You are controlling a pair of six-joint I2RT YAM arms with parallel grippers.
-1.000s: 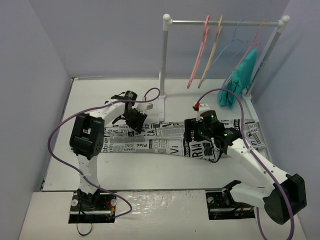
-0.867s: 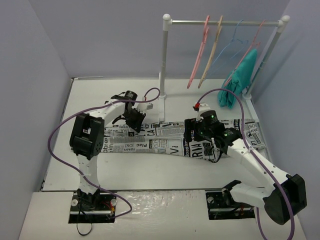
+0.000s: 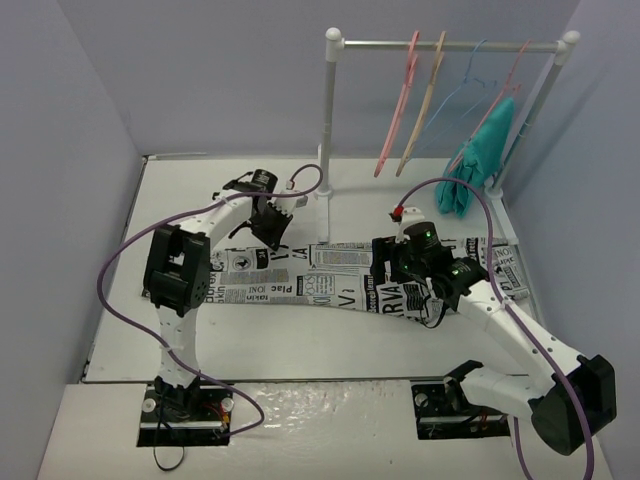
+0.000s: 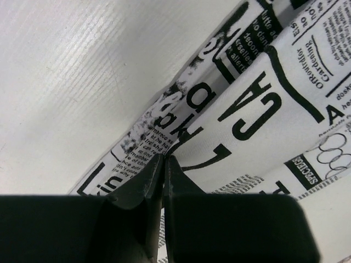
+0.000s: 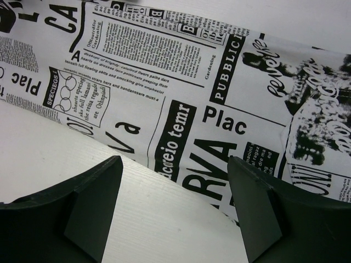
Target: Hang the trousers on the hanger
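Seen from above, the left gripper [image 3: 271,230] points down at the upper left part of the trousers [image 3: 320,287], and its fingertips are hidden under its own body. Its wrist camera shows more: the two dark fingers [image 4: 145,183] are pressed together with a raised fold of the printed cloth caught between them. How much cloth sits in the pinch is hard to make out.

The trousers lie stretched across the middle of the table [image 3: 260,345]. Their right part is covered by the right arm, and both wrist views cut them off at the frame edges. The right gripper [image 5: 175,203] hangs over their lower edge with its fingers spread wide, holding nothing.

The pink hanger [image 3: 398,105] hangs on the rail [image 3: 370,44] in the upper right of the frame, well apart from the trousers and both grippers.
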